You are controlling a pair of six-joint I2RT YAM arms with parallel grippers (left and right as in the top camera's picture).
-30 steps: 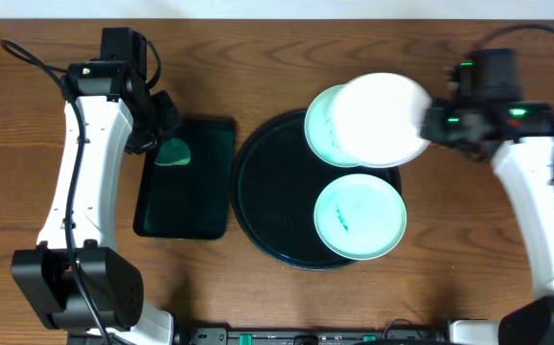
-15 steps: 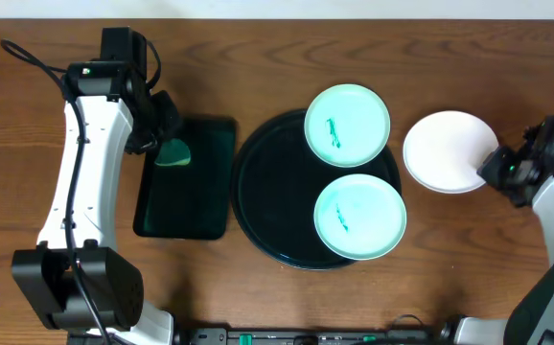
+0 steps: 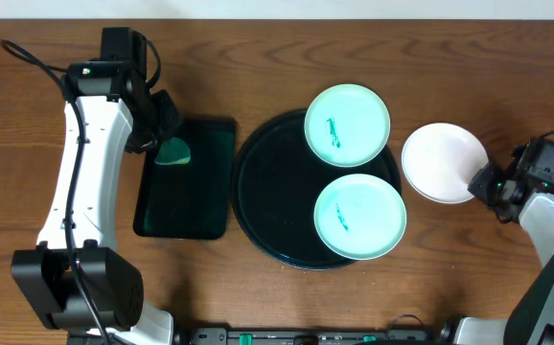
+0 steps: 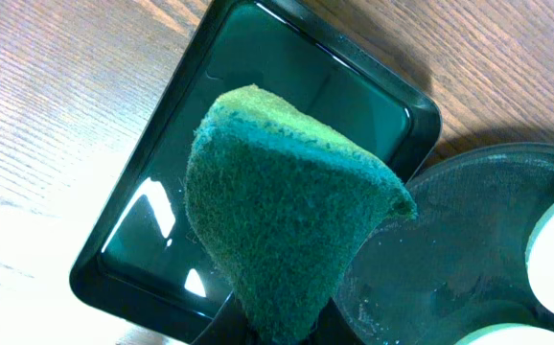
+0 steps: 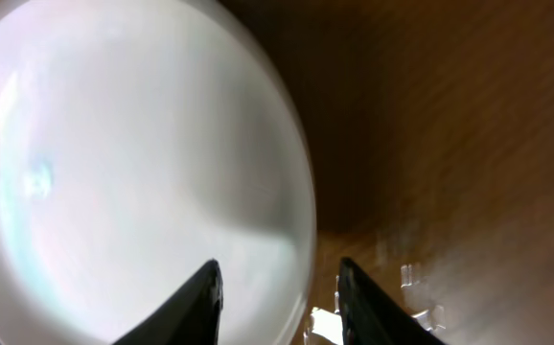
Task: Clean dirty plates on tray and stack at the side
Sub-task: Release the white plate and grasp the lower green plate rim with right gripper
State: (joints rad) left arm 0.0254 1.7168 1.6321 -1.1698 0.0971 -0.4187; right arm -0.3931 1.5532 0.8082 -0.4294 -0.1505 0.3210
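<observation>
Our right gripper [image 5: 279,286] is opening around the white plate's rim at the side [image 3: 469,77], off the tray [image 3: 267,192]. Our left gripper [image 3: 165,142] holds the green sponge [image 4: 277,220]. We think two smeared mint plates [image 3: 347,122] on the tray need cleaning.

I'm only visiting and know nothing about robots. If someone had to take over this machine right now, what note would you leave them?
The left gripper is shut on the green sponge, above the rectangular black tray.
The right gripper straddles the white plate at its rim; it is not clamped.
Done: the white plate looks clean and is off the round black tray, over the tabletop.
Left: the far mint plate and near mint plate sit on that tray, smeared green; wipe and stack them.
</observation>
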